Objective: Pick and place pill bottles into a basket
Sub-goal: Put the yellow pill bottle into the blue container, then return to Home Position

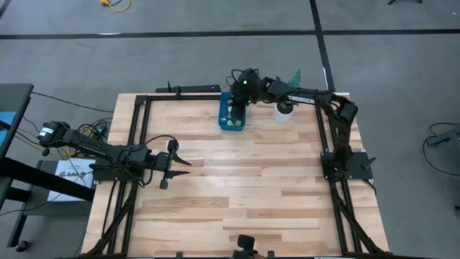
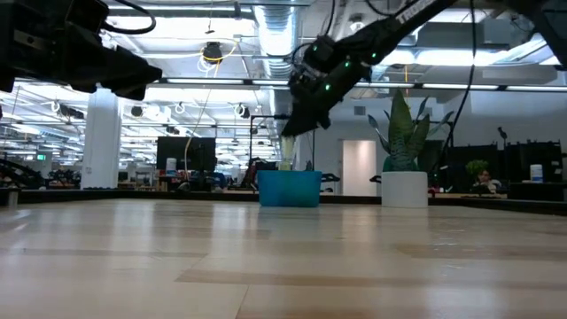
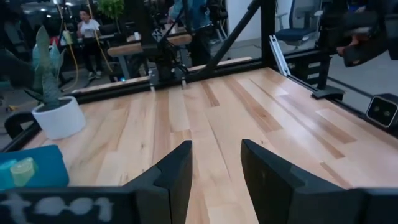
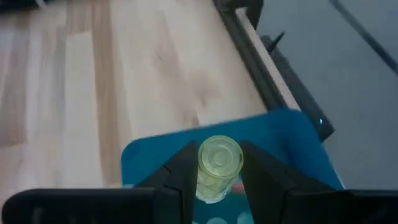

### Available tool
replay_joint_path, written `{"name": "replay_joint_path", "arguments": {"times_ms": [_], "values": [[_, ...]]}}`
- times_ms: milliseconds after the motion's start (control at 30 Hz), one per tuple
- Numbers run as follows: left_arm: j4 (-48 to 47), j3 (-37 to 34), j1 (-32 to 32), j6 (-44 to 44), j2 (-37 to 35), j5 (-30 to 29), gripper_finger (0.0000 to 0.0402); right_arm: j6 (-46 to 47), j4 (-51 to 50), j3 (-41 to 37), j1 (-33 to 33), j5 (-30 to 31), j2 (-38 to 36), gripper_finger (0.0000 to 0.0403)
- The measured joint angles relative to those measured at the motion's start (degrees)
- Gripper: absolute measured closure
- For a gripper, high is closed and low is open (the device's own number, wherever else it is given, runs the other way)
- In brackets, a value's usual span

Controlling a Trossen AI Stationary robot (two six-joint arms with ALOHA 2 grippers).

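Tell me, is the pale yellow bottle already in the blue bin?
Not yet. The right gripper grips the pale yellow pill bottle between its jaws, above the blue bin. It is not released.

The wooden table (image 1: 237, 187) carries the blue basket (image 1: 231, 114) at its far edge, with a white plant pot (image 1: 284, 112) just beside it (both upright).

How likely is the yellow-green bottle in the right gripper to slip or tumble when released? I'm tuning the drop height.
The pill bottle looks like smooth, translucent plastic, so probably light and a little slippery. Held between the right gripper fingers above the basket, its round body may bounce, tip over or roll among the bottles already inside.
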Motion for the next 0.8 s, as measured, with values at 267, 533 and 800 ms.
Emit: {"name": "replay_joint_path", "arguments": {"times_ms": [267, 533, 800], "values": [[0.07, 0.00, 0.00, 1.30, 0.00, -0.05, 0.0274, -3.87, 1.03, 0.05, 0.08, 2.81, 3.90, 0.0301], [0.24, 0.00, 0.00, 3.81, 0.00, -0.04, 0.0274, -2.59, 0.46, 0.05, 0.84, 3.28, 3.69, 0.0271], [0.20, 0.00, 0.00, 3.78, 0.00, 0.00, 0.0274, -2.81, 1.62, 0.05, 1.34, 3.46, 3.73, 0.0178]]}}
